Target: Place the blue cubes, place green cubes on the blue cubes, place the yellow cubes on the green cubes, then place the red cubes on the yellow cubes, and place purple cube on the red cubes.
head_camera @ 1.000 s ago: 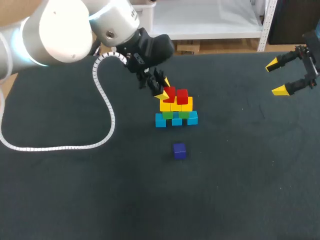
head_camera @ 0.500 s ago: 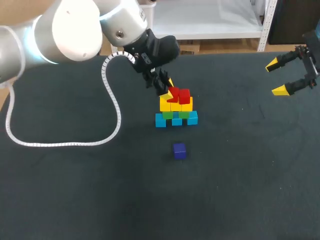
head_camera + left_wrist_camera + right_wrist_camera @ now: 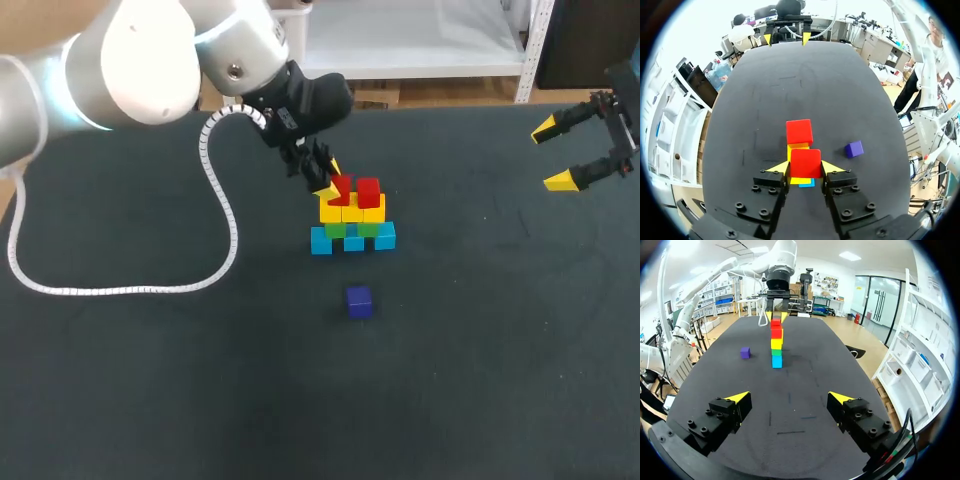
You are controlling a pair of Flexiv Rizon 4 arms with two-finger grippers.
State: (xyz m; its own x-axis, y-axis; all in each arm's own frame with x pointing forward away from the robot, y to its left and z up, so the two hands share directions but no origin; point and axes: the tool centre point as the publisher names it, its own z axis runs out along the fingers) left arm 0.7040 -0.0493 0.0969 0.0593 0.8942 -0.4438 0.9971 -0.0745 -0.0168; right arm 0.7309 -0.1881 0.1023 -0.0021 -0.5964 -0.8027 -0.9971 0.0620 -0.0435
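Currently on the bench:

- Stack, mid-bench: blue cubes at the base, green cubes on them, yellow cubes above, two reds on top.
- Held red cube: resting on the yellow row, with the second red cube just beyond it as the left wrist view shows. A narrow gap appears between the two.
- Left gripper: over the stack's top, jaws pinching the held red cube from both sides.
- Right gripper: well apart at the bench's far right edge, jaws spread, nothing between them.
- Purple cube: alone on the bench, near the stack on the side away from the left arm.
- Cable: white, looped from the left arm across the bench, apart from the stack.

Step judged in hand: setting down the last red cube.

Handling notes, as judgement:
- Confirm the cube sits flat on the yellow row before letting go.
- Part the jaws evenly, so neither tip nudges the cube sideways.
- Lift straight up clear of the reds; any sideways drag risks toppling the narrow tower.
- Keep the reds close together, since the purple cube must bridge them.
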